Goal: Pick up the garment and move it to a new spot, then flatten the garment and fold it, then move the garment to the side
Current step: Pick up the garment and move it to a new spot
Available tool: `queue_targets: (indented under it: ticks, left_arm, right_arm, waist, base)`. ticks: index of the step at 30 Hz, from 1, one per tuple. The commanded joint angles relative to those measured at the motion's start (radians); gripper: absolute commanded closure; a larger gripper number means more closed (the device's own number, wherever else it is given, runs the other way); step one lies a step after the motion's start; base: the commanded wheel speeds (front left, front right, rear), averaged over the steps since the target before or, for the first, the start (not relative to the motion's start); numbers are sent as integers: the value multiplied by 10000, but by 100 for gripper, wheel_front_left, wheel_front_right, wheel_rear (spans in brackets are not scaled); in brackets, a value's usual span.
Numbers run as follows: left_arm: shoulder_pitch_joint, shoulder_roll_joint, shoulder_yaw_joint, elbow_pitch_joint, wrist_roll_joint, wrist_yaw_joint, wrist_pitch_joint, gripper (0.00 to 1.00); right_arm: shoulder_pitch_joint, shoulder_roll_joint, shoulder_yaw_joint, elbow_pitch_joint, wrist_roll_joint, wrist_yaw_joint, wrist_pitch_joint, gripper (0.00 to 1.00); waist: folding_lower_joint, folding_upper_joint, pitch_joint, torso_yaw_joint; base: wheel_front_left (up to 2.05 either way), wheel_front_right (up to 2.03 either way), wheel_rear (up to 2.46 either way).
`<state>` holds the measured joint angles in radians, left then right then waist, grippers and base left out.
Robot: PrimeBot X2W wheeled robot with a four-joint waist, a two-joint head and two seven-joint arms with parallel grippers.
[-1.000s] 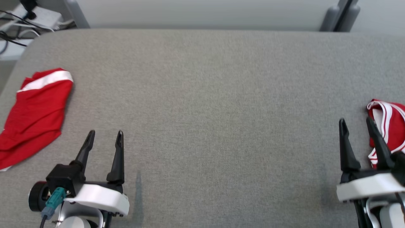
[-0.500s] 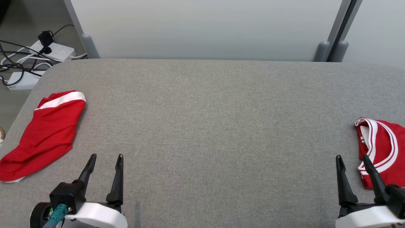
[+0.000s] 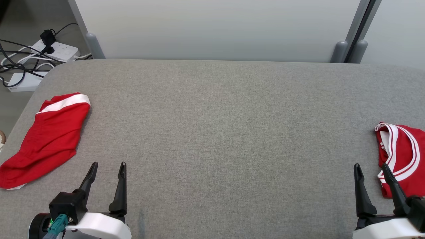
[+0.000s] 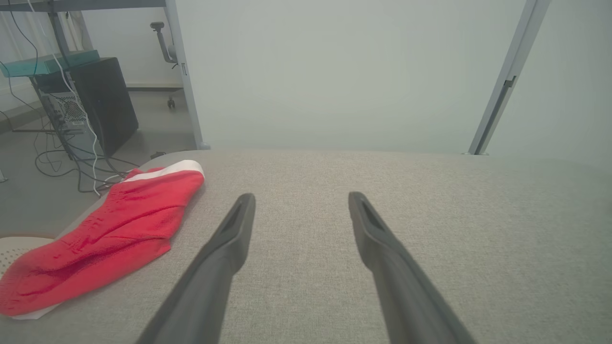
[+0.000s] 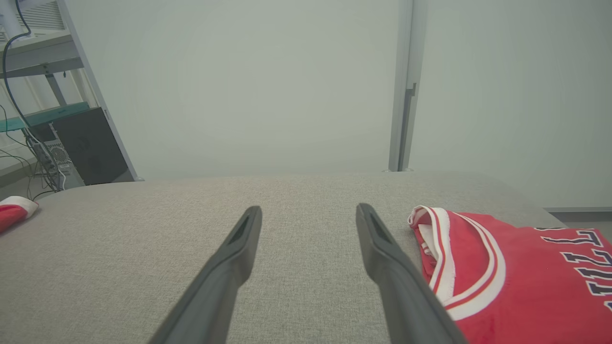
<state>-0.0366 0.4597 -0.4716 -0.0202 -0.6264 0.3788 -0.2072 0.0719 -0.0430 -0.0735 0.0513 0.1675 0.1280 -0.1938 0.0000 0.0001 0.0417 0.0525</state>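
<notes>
Two red garments lie on the grey padded table (image 3: 219,126). One, with a white band at its end (image 3: 46,139), is crumpled at the left edge, left of my left gripper (image 3: 108,164) and apart from it. It also shows in the left wrist view (image 4: 110,234). The other, a jersey with white trim and dark letters (image 3: 401,156) (image 5: 516,277), rests at the right edge, just beside my right gripper (image 3: 371,165). Both grippers hover near the table's front, open, with nothing between their fingers (image 4: 302,196) (image 5: 310,208).
Pale partition panels with metal posts (image 3: 345,49) stand behind the table. Cables and a white power strip (image 3: 56,49) lie on the floor past the far left corner. A dark computer case (image 4: 105,100) stands further left. The table's wide middle is bare grey fabric.
The head camera has tilted up, so more of the panels and the floor cables now shows. Both grippers stay open and the garments lie as before.
</notes>
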Motion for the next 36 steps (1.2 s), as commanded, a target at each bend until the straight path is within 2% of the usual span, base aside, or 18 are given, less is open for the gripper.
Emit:
queue_targets:
  ticks: [1,6,10,18,26,30,36]
  left_arm:
    - [-369,246,418,-203,-37,74,-98,0]
    - [-452,229,450,-129,-62,86,-118,0]
    - [-567,155,588,-121,-34,222,-199,0]
    - [-345,-17,1128,-111,-206,501,-381,0]
    - [-177,-292,1531,11,-205,394,-503,0]
    - [-172,-342,1500,106,-93,250,-519,0]
    - [-199,-364,1511,243,-44,76,-529,0]
  right_arm:
    - [-195,-127,190,-259,-52,27,-1,0]
    - [-218,-110,137,-247,-56,27,-9,0]
    - [-225,-100,86,-285,-33,27,-1,0]
    - [-410,-108,347,-351,-49,27,89,0]
    - [-404,-124,388,-334,-97,27,172,0]
    - [-398,-119,427,-314,-81,27,173,0]
    - [-400,-109,516,-262,-44,27,174,0]
  waist:
    - [0,-1,6,9]
    - [0,-1,50,110]
    - [0,-1,93,467]
    - [0,-1,145,1834]
    - [0,-1,51,3149]
    - [0,-1,18,3399]
    - [0,-1,26,3429]
  base:
    - [0,0,0]
    - [0,0,0]
    - [0,0,0]
    - [0,0,0]
    - [0,0,0]
    - [0,0,0]
    - [0,0,0]
